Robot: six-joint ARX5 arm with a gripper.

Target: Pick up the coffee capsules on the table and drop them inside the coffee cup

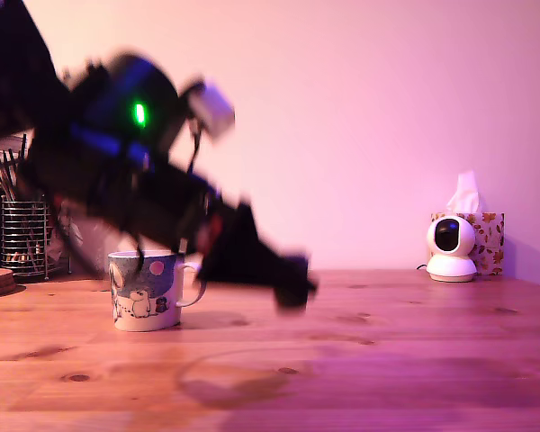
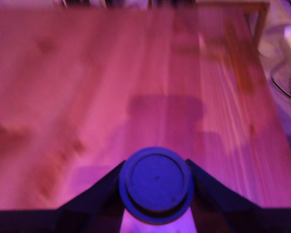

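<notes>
On the exterior view's left a wire utensil holder (image 1: 24,236) stands at the back of the counter (image 1: 414,351). Just to its right sits the mug (image 1: 144,290), white with a bear picture, handle turned to that view's right. The arm (image 1: 135,180) slants down over the mug, blurred, and its hand (image 1: 292,288) hangs in the air to the right of the handle, clear of the wood. Far to the right, by the wall, are a small white camera (image 1: 451,247) and a tissue box (image 1: 486,241).

The step in hand looks like the carry: the capsule is lifted and not yet over the mug. The next move calls for bringing the hand back above the mug's mouth and then parting the fingers.

The exterior view is too blurred to show the capsule. The wrist view shows it plainly: the capsule (image 2: 155,183), lid facing the camera, is pinched between the two dark fingers (image 2: 101,191) above bare wood, but no mug appears there.
</notes>
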